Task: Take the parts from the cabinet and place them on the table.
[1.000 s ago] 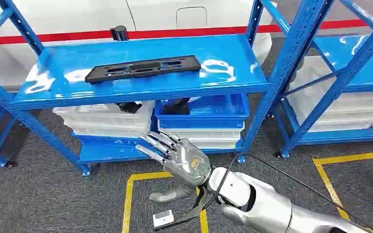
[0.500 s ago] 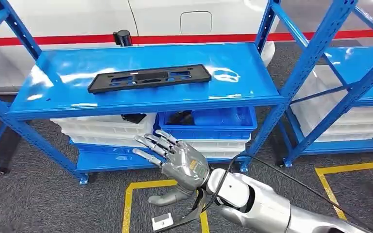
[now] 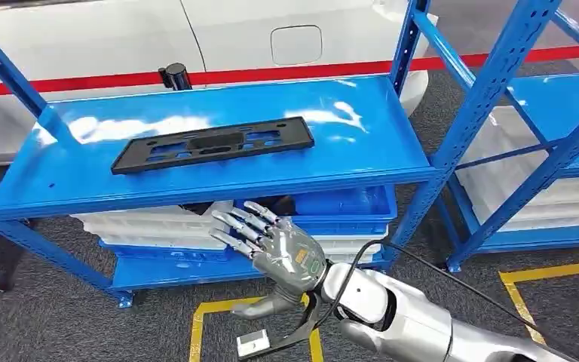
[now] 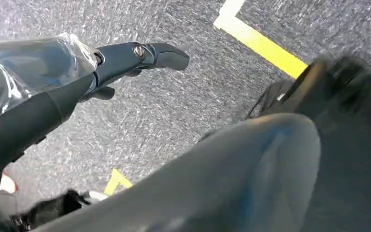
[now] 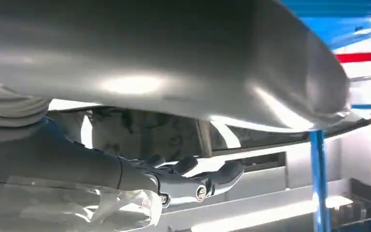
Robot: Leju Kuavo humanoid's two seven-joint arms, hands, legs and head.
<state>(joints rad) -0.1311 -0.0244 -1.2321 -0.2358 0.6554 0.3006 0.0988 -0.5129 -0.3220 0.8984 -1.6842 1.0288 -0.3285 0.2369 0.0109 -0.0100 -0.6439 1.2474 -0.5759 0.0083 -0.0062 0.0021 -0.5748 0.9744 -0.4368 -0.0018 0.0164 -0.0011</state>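
Note:
A long black plastic part with several cut-outs lies flat on the top board of the blue cabinet, left of its middle. My right hand is raised in front of the lower shelf, below the part and apart from it, fingers spread and holding nothing. In the right wrist view, my right hand reaches out under a broad grey surface with its fingers loosely extended. My left hand hangs over the grey carpet, thumb stretched out, with nothing in it.
A blue bin and white bins are stacked under the top board, with dark items partly hidden inside. A black cylinder stands at the board's back edge. A second blue rack stands to the right. Yellow tape marks the floor.
The whole picture has shifted, so the camera moved: the cabinet now looks closer and lower. My right hand has stayed at the same height, still spread and holding nothing.

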